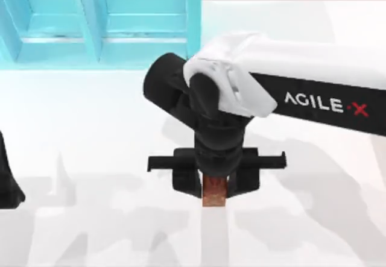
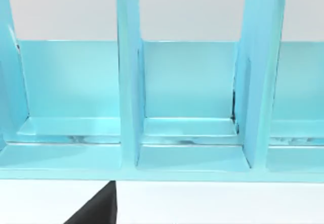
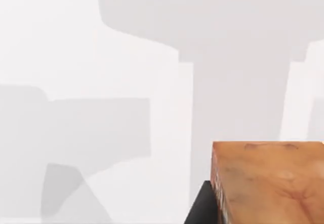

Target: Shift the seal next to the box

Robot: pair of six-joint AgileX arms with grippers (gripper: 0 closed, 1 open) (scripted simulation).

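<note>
reddish-brown seal (image 1: 214,191) sits clamped in right end effector (image 1: 215,190), fingers either side, near middle of white counter (image 1: 90,128); turquoise box (image 1: 102,26) at far left edge, well apart. whether seal rests on counter or hangs above, can't tell. top view gives arm and box together; right wrist view gives seal's mottled orange face up close. left wrist view faces box compartments; left arm parked at left edge, its end effector state unclear.
</note>
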